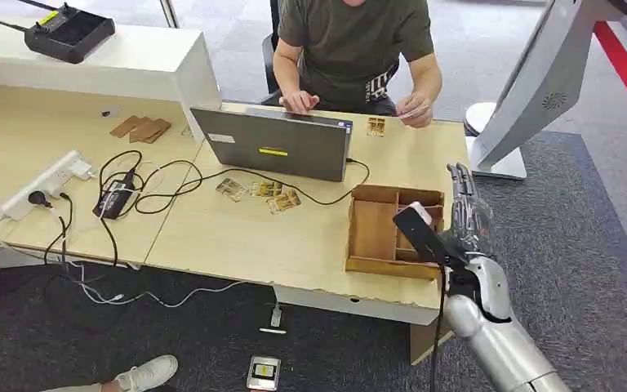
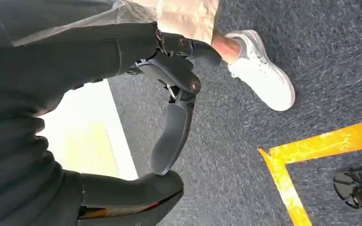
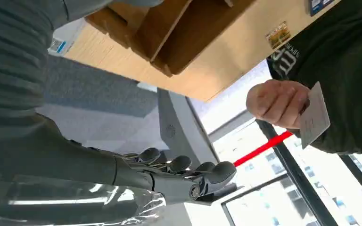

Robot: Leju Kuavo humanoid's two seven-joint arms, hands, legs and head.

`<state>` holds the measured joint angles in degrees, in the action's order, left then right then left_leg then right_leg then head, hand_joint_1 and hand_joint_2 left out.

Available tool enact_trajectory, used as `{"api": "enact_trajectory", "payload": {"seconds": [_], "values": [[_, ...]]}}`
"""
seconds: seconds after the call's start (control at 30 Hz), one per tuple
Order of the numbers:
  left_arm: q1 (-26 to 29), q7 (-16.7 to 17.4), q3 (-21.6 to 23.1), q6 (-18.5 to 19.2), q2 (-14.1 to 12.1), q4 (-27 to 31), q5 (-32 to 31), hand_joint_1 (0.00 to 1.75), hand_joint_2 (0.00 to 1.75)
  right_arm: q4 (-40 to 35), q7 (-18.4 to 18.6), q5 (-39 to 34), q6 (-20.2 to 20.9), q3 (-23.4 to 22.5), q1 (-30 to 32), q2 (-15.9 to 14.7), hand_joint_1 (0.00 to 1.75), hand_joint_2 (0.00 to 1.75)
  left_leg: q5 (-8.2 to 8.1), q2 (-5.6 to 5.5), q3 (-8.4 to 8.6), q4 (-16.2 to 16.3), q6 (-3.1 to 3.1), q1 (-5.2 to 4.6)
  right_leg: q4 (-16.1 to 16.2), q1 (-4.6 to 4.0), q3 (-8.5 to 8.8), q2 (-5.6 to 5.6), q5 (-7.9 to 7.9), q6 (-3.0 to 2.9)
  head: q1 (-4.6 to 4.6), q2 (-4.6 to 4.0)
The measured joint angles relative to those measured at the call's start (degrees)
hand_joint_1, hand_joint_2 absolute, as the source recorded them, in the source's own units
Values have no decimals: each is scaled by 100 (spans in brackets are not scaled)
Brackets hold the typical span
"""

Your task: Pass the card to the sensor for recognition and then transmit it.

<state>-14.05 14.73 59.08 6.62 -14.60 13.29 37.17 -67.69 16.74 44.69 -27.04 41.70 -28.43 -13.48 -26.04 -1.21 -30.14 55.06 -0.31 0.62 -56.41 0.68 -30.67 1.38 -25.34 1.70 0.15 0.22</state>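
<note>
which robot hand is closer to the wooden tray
Right. The right hand is raised, fingers straight, beside the wooden tray's outer edge at the desk's end. The left hand hangs low over the carpet by a person's white shoe.

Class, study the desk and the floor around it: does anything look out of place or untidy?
Yes. A small device lies on the carpet below the desk. Cables sprawl in loops across the desk, and some trail over its front edge.
</note>
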Motion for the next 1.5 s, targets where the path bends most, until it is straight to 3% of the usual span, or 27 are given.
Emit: {"api": "enact_trajectory", "payload": {"seconds": [0.37, 0.5, 0.6, 0.8, 0.9, 1.13, 1.27, 1.5], "values": [[224, -212, 0, -129, -79, 0, 94, 0, 175, -1192, 175, 1252, -190, -227, 1122, -363, 0, 175, -1, 0, 0, 0, 0, 0, 3, 0, -1, 1, 0, 0, 0, 0], [300, -260, 0, -186, -105, 0, 142, 0, 175, -1705, 350, 1887, 408, -347, 1446, -468, 0, 175, -1, 1, 0, -1, 1, 0, 3, 0, -1, 1, 0, 0, 0, 0], [326, -276, 0, -188, -107, 0, 142, 0, 175, -2057, 413, 2093, 1223, -376, 1597, -518, 0, 175, 0, 1, 0, -1, 1, 0, 2, 0, 0, 1, 0, 0, 0, 0], [328, -291, 0, -186, -107, 0, 88, 0, 175, -2501, 483, 1997, 2310, -376, 1737, -547, 0, 175, 0, 1, 0, -1, 0, 0, 2, 0, 0, 1, 0, 0, 0, 0], [325, -280, 0, -186, -105, 0, 62, 0, 175, -2514, 518, 1929, 2559, -352, 1744, -549, 0, 175, 0, 1, 0, -1, 0, 0, 2, 0, 0, 1, 0, 0, 0, 0], [320, -252, 0, -181, -105, 0, 38, 0, 175, -2361, 575, 1856, 2503, -262, 1694, -547, 0, 175, 0, 1, -3, -1, 0, 0, 2, 0, -1, 1, 0, 0, 0, 0], [314, -241, 0, -181, -98, 0, 27, 0, 175, -2094, 818, 2115, 2144, -203, 1549, -544, 0, 175, 0, 1, -2, -1, 1, 0, 2, 0, 1, 1, 0, 0, 0, 0], [306, -227, 0, -184, -96, 0, -56, 0, 175, -1655, 881, 2397, 1431, -111, 1354, -520, 0, 175, 0, 1, -2, -1, 0, 0, 1, 0, 0, 1, 0, 0, 0, 0]]}}
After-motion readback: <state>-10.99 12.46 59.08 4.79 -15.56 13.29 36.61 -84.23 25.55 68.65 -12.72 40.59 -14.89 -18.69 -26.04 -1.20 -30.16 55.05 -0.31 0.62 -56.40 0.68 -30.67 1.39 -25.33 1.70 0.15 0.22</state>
